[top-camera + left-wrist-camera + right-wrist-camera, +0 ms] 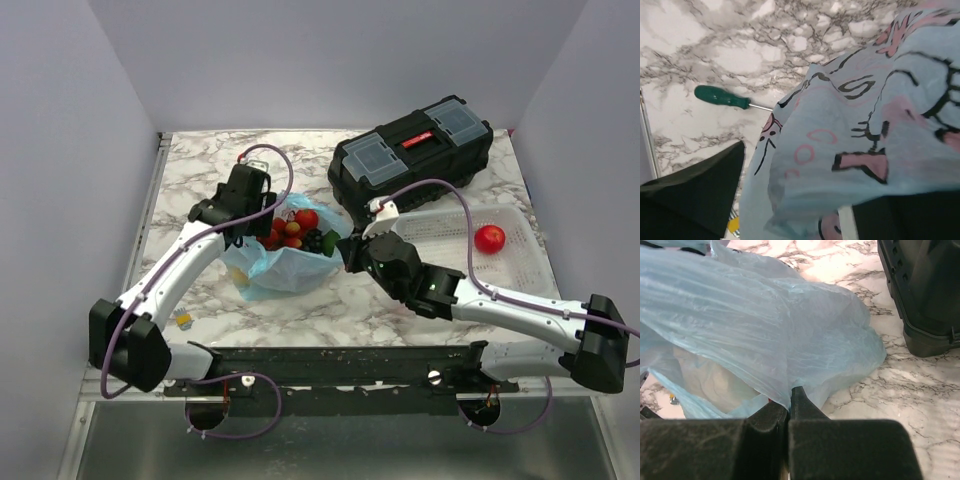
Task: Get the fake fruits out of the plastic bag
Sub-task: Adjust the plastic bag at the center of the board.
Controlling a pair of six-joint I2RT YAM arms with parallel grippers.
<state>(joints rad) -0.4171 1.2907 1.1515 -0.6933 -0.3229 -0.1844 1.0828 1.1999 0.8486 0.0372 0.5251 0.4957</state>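
The right gripper (pixel 789 396) is pressed fully together, and a fold of the bag (pixel 765 330) is pinched at its tips. From that pinch the thin blue film billows ahead and to the gripper's left, held up off the table (pixel 900 385) at the pinch. The toolbox (pixel 920 295) stands ahead to its right, apart from the bag.

The left gripper (pixel 265 225) sits at the opposite side of the bag. Its fingers (pixel 695 195) stand wide apart, with printed film draped across the gap between them and nothing clamped. Beyond its left finger a screwdriver (pixel 722 96) lies on the table, its shaft running out of sight beneath the bag.

Between the two grippers the bag's mouth gapes upward, and the fruits (pixel 298 230) sit inside it, red ones nearer the left gripper and dark grapes (pixel 314 240) nearer the right. One red fruit (pixel 489 238) lies alone in the basket (pixel 520 270), off to the right gripper's right and well apart from it. The toolbox stands just beyond the basket.
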